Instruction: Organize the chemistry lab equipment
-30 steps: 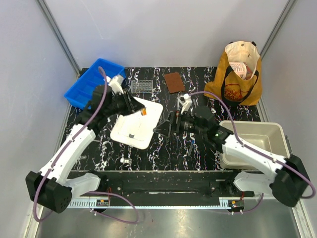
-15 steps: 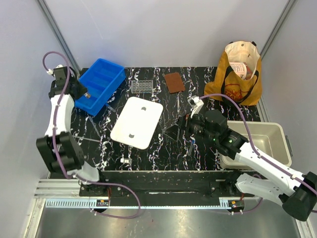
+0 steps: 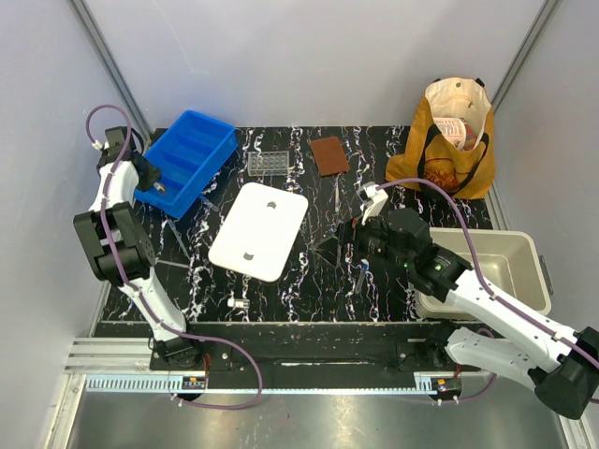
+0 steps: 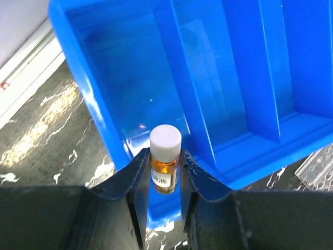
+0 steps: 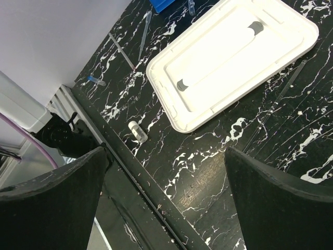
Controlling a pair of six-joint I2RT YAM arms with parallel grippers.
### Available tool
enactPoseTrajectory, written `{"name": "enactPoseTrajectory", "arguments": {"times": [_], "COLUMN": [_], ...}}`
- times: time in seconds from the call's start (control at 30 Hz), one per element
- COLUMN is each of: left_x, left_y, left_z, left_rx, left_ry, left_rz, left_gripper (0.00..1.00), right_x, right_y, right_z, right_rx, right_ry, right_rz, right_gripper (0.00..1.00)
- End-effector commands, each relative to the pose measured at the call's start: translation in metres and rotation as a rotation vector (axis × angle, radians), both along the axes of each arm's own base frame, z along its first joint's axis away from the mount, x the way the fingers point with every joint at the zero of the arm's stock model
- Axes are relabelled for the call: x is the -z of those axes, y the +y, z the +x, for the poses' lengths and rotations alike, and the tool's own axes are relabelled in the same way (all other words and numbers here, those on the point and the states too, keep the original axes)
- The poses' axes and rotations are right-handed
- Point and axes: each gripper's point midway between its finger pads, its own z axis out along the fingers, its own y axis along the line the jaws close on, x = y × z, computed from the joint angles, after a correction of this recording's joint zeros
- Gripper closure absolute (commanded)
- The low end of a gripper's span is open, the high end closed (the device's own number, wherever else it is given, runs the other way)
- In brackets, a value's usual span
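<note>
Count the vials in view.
2: amber vial in the left hand over the blue bin; clear vial on the table near the white tray. Others may be hidden.

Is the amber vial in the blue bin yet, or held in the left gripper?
Held. The left gripper clamps the amber vial upright, cap up, over the blue bin, at its end compartment; it is not released.

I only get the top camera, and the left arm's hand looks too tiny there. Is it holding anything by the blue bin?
Observer: Yes. The left gripper is shut on a small bottle of amber liquid with a white cap.
Operator: Is it standing up straight?
Observer: Yes, cap up, and there is a printed label on its side.
Operator: And the other hand?
Observer: The right gripper is open, its fingers wide apart with nothing between them.
</note>
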Motion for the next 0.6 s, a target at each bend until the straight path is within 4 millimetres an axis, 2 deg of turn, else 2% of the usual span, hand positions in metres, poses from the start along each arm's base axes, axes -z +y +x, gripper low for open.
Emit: {"name": "enactPoseTrajectory", "arguments": {"times": [0.0, 0.17, 0.3, 0.4, 0.47, 0.57], "left_x": [-0.013, -0.001, 0.007, 0.013, 0.012, -0.002], "left_y": [0.016, 0.022, 0.02, 0.017, 0.017, 0.015], "left_z": [0.031, 0.04, 0.041, 0.042, 0.042, 0.04], "left_rx": [-0.007, -0.005, -0.001, 0.009, 0.009, 0.018], "left_ry": [-0.083, -0.067, -0.056, -0.048, -0.047, -0.057], "left_rz": [0.011, 0.01, -0.01, -0.028, -0.028, -0.035], "left_gripper": [0.96, 0.93, 0.83, 0.8, 0.71, 0.55], "right_x": [-0.021, -0.022, -0.02, -0.018, -0.018, -0.016], "right_y": [0.002, 0.006, 0.006, 0.003, -0.001, -0.008], "right_z": [0.011, 0.015, 0.017, 0.022, 0.027, 0.031], "right_rx": [0.024, 0.023, 0.036, 0.067, 0.112, 0.162], "right_ry": [-0.076, -0.073, -0.065, -0.054, -0.036, 0.005], "right_rz": [0.003, 0.002, 0.005, -0.004, -0.021, -0.066], "right_gripper": [0.0, 0.0, 0.0, 0.0, 0.0, 0.0]}}
